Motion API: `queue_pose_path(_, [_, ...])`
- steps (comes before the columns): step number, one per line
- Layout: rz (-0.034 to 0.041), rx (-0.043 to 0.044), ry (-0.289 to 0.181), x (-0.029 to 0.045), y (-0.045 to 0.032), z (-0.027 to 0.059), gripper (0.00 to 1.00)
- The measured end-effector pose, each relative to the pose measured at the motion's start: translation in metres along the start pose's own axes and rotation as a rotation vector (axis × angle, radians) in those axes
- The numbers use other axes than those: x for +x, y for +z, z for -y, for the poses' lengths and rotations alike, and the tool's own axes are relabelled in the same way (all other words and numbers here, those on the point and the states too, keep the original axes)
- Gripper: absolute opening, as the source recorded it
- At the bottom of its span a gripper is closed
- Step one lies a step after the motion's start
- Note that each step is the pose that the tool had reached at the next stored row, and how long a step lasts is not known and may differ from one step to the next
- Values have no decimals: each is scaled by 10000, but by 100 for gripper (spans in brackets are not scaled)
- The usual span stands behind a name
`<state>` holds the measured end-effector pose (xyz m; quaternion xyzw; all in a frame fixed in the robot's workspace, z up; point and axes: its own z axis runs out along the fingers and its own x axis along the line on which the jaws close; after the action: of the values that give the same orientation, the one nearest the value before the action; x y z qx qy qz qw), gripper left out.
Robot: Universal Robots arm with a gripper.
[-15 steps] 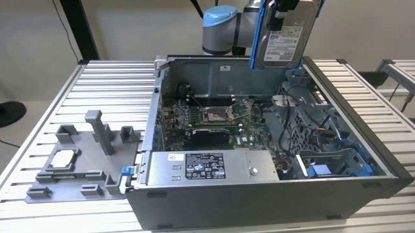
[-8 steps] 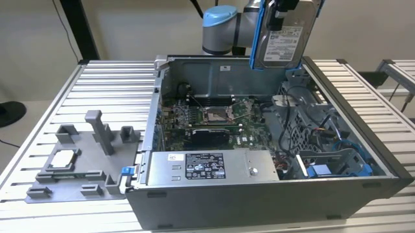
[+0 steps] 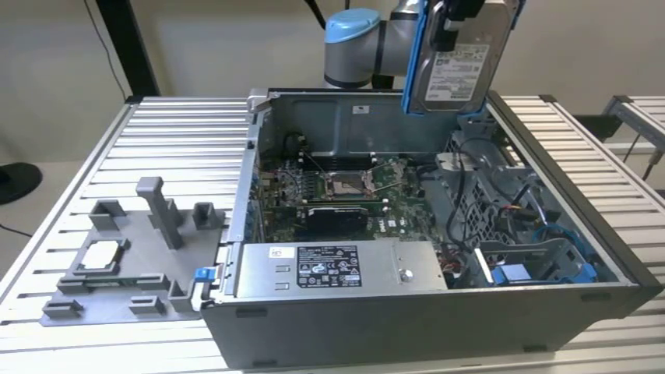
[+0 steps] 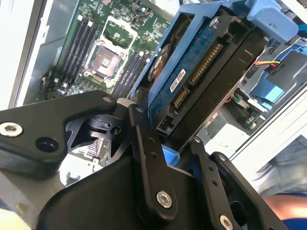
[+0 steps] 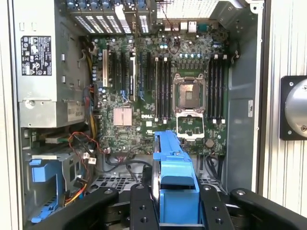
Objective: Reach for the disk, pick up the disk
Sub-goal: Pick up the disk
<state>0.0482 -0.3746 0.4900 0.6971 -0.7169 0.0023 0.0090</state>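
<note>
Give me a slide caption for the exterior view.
Gripper holds the blue-railed disk lifted above the open computer case.

Robot lab: opened computer case (image 3: 416, 327) on slatted aluminium table (image 3: 177, 140).

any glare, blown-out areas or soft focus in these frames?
Second wrist view: the edge beside the motherboard is blown out white, and the gripper linkage close to the lens looks soft. First wrist view: evenly lit, the disk crisp. Exterior view: flat light, no hard shadows on the computer case.
</note>
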Motion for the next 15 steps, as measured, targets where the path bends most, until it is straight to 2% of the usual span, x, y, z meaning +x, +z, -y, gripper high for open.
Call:
queue_pose_path(8, [0,-4,-5,63,0,76,0])
queue_pose_path(15, [-2,-44,-13,133,-1,245,0])
